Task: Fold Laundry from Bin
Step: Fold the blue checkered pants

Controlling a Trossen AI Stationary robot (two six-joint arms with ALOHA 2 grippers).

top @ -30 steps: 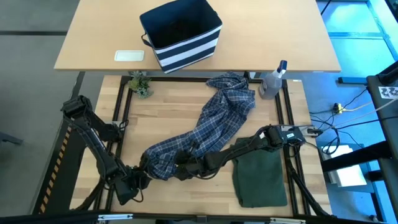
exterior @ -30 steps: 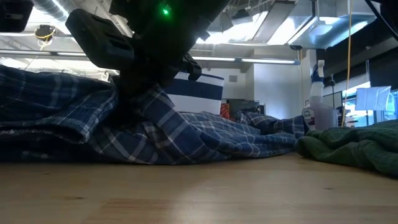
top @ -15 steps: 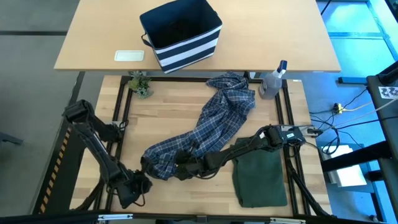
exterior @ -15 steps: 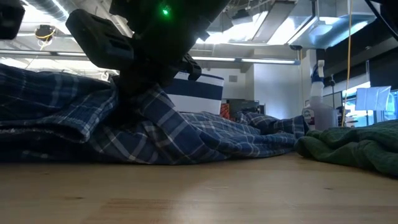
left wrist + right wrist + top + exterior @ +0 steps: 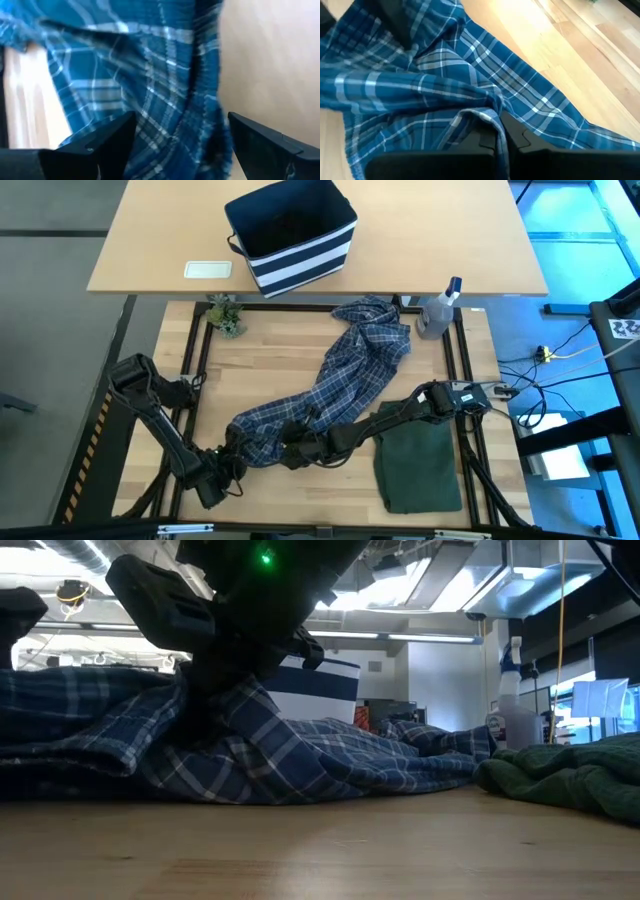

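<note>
Left gripper (image 5: 228, 470) at near table edge, fingers (image 5: 95, 145) spread wide, plaid shirt (image 5: 330, 385) hem between them, ungripped. Right gripper (image 5: 290, 452) clamped shut on plaid shirt's near end. No legible writing. Blue-and-white check, rumpled, trailing diagonally toward far spray bottle (image 5: 438, 310). Olive garment (image 5: 418, 465) folded alongside. Striped bin (image 5: 290, 235) beyond.

light wood table (image 5: 270, 360): plaid shirt (image 5: 340, 385) sprawled across middle, olive garment (image 5: 418, 465) flat near right front, spray bottle (image 5: 438, 310) + tiny plant (image 5: 226, 315) along back edge
</note>
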